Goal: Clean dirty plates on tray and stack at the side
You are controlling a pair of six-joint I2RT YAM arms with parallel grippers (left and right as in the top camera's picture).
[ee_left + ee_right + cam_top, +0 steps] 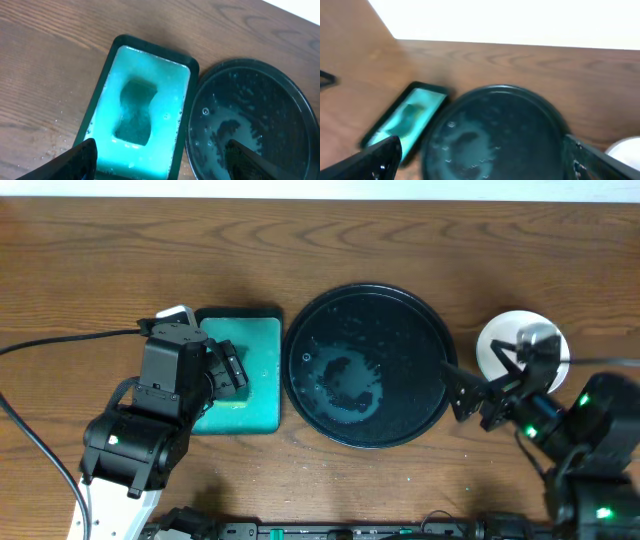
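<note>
The round black tray (365, 365) sits mid-table with no plates on it, only a wet teal smear at its centre; it also shows in the left wrist view (250, 120) and the right wrist view (495, 135). White plates (495, 340) rest on the table just right of the tray, partly under my right arm; I cannot tell how many. An edge shows in the right wrist view (626, 147). My right gripper (487, 380) is open and empty between tray and plates (485, 165). My left gripper (230, 375) is open and empty over the teal tray (160, 160).
A rectangular black-rimmed teal tray (255, 345) lies left of the black tray, with a dark sponge (136, 112) in teal liquid. Water droplets dot the wood beside it. A black cable (60, 340) runs across the left of the table.
</note>
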